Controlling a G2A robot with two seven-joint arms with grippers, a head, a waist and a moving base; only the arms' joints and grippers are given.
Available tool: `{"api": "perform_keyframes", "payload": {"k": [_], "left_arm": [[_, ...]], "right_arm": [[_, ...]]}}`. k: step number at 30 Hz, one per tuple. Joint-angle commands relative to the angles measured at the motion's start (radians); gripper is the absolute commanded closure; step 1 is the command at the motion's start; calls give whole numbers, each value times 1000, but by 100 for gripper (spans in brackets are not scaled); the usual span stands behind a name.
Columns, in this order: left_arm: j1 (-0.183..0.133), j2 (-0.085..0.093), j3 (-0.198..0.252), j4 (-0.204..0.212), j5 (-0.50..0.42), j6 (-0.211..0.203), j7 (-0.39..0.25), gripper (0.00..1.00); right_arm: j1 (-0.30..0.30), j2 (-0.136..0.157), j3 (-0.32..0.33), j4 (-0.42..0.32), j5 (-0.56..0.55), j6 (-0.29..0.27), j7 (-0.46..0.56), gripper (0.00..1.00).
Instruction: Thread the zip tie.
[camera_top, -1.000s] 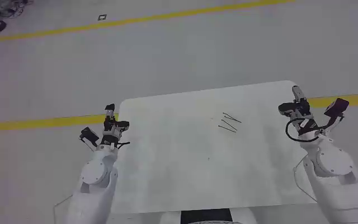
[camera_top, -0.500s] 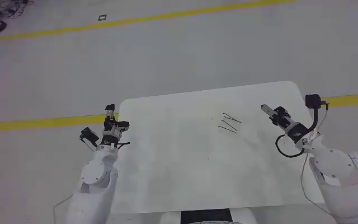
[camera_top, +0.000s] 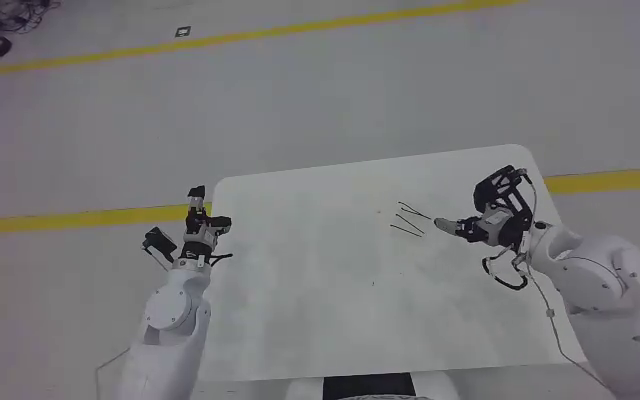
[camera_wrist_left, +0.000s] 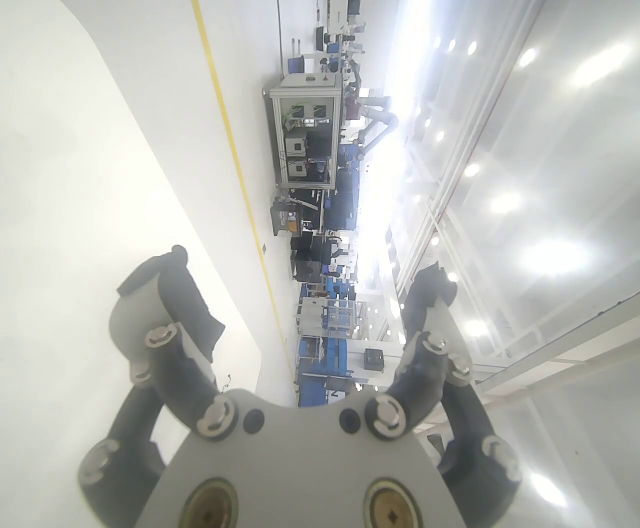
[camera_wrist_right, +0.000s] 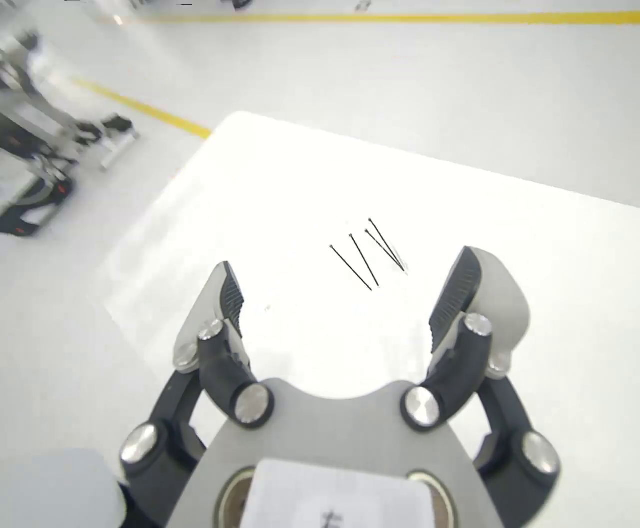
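My left arm (camera_top: 178, 300) has not moved. It waits at the 9 o'clock edge of the tabletop (camera_top: 320, 300). My left jaws point to 12 o'clock. They are wide open and hold nothing.

My right arm (camera_top: 580, 270) is the one that has changed. A moment ago it was up by the far corner of the tabletop, at about 2 o'clock. Then it swung in over the tabletop and turned. Now my right jaws point to 9 o'clock, straight at the zip ties (camera_top: 410, 220). I think this means I am getting ready to pick one up. No tie is in my jaws yet, so the threading has not started.

The zip ties are a few thin black strips. They lie flat on the tabletop, close together, at about 1 o'clock from its middle. Two of them seem to meet at one end.

From my left jaws the ties are well apart, off toward 3 o'clock.

From my right jaws the ties are near, at 9 o'clock from the tips. They are not touching. My right jaws are wide open with nothing in them. On my right wrist camera the zip ties (camera_wrist_right: 372, 252) lie ahead of the gap between my two pads (camera_wrist_right: 232, 295).

I think I must go forward and down a little more. The ties are very thin and flat, so they may be hard to pinch.
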Motion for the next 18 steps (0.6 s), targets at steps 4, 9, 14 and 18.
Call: {"api": "perform_keyframes", "payload": {"k": [4,9,14,18], "left_arm": [[0,0,0,0,0,0,0,0],[0,0,0,0,0,0,0,0],[0,0,0,0,0,0,0,0],[0,0,0,0,0,0,0,0]], "right_arm": [[41,27,-80,33,-43,0,15,0],[41,27,-80,33,-43,0,15,0],[41,27,-80,33,-43,0,15,0],[41,27,-80,33,-43,0,15,0]]}}
